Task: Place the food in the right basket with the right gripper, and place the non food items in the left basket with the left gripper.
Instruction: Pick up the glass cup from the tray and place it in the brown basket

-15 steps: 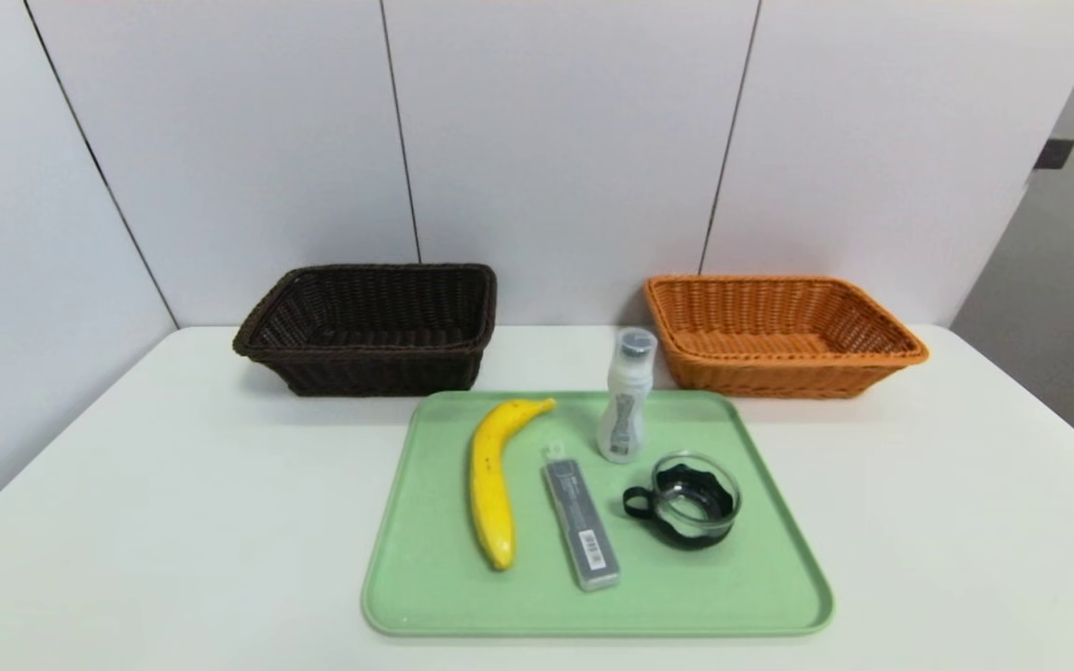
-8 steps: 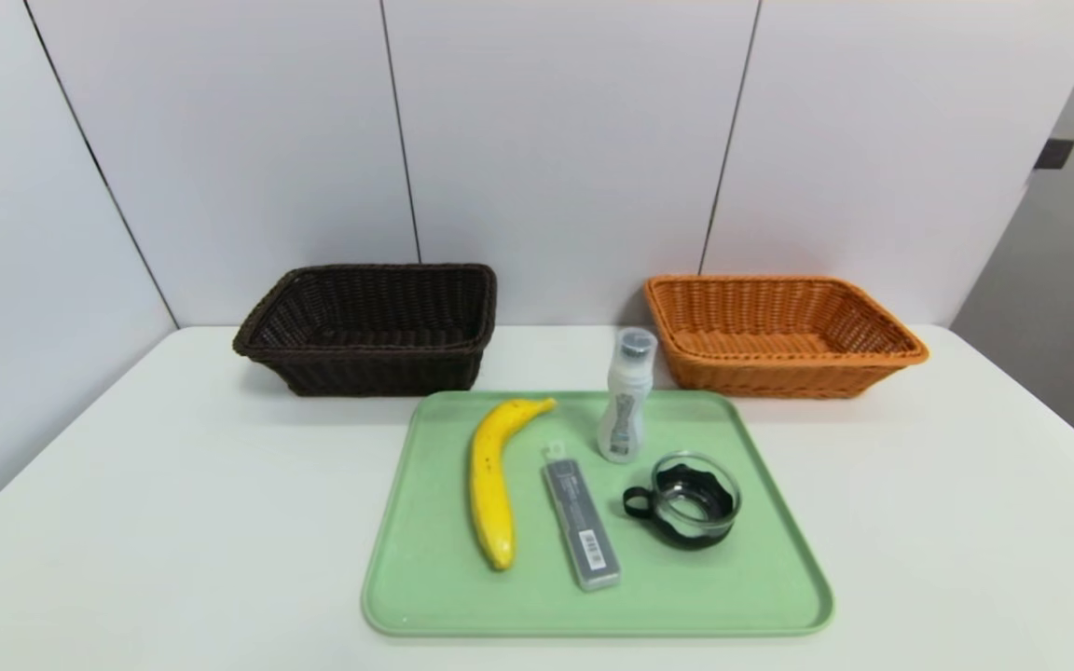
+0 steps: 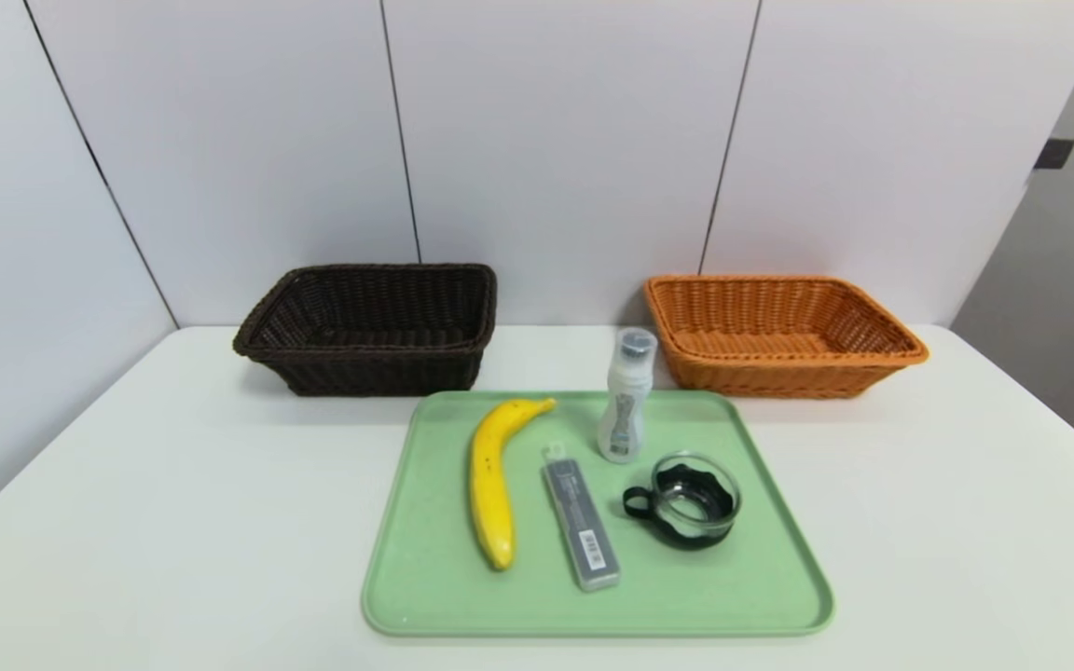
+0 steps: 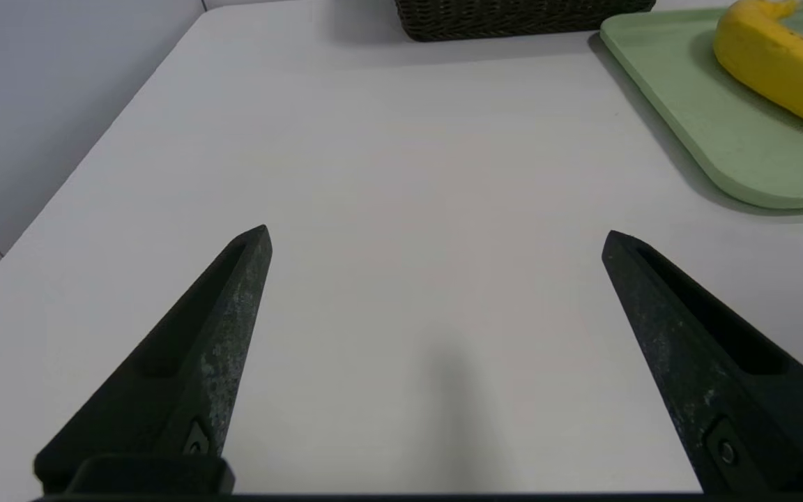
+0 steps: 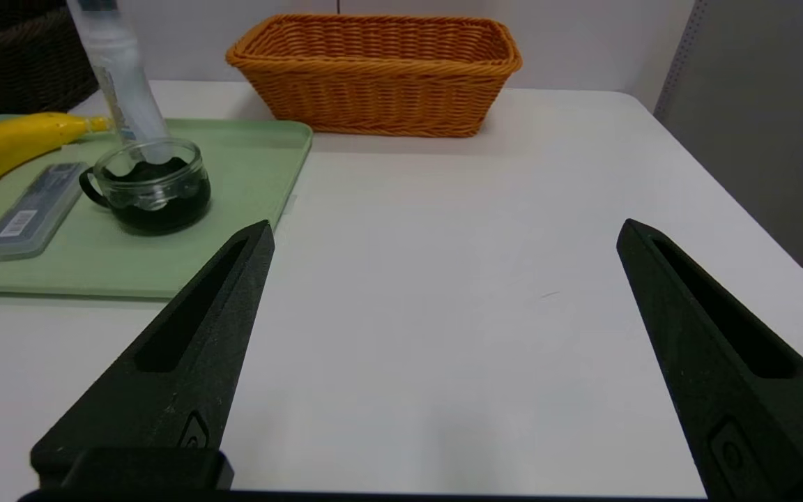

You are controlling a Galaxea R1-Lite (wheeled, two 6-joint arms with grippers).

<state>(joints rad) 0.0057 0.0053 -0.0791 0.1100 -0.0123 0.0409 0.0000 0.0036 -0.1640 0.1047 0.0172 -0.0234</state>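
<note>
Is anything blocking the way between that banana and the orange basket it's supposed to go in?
Partly. The white bottle stands upright on the green tray, between the banana and the orange basket. A carry lifted above the bottle would probably clear it.

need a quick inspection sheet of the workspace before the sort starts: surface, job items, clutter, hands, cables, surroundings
Surface: white table, green tray at centre front.
Job's things: banana, white bottle upright, grey case and glass cup all on the tray; dark basket and orange basket behind it hold nothing visible.
Clutter: nothing seen.
Hands: left hand and right hand open, over bare table either side of the tray, holding nothing.
Cables: nothing seen.
Surroundings: white panelled wall behind.
</note>
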